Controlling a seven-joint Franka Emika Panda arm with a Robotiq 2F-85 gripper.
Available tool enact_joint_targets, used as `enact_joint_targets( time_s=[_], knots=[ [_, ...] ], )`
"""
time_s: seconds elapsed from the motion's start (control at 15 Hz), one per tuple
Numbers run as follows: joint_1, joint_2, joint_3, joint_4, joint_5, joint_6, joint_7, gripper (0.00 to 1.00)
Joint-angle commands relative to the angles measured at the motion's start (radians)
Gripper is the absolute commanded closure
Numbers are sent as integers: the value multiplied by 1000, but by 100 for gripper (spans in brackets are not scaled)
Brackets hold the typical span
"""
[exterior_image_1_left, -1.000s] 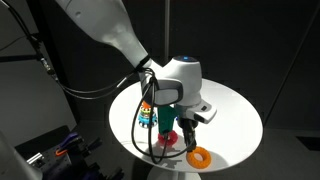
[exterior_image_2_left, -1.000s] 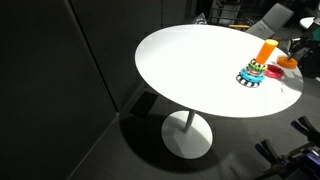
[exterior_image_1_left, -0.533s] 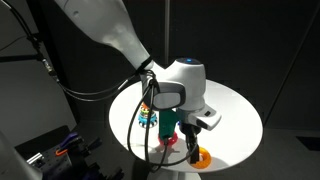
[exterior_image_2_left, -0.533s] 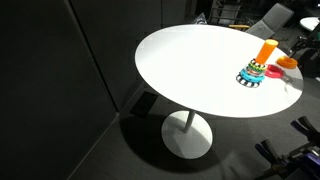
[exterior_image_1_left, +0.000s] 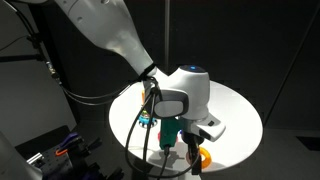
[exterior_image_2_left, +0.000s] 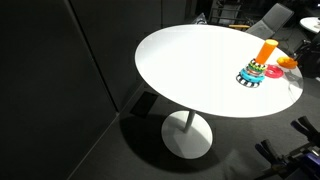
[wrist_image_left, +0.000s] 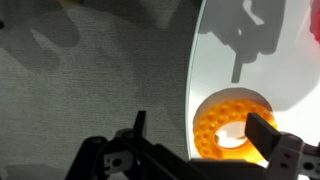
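Gripper (wrist_image_left: 200, 128): your Robotiq jaws stand wide apart, hold nothing, and point down at the tabletop.

Orange knobbly plastic ring (wrist_image_left: 230, 94): directly beneath the gripper, lying flat between the two fingers and off-centre toward one of them. Whether either finger touches it, you cannot tell. It is round, so it has no long axis, and its hole faces up toward the wrist.

Round white table (wrist_image_left: 210, 60): the ring sits just inside its edge. In an exterior view the ring (exterior_image_1_left: 204, 158) shows under the gripper at the near rim.

Multicoloured ring-stacking toy with an orange cone (exterior_image_2_left: 262, 62): further in from that edge, apart from the ring.
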Motion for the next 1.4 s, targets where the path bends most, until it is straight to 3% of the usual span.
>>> enact_joint_targets(
  time_s=[0.0, 1.33],
  knots=[
    [-8, 27, 3, 33, 4, 11, 18, 0],
    [-16, 103, 14, 74, 8, 139, 2, 0]
  ],
)
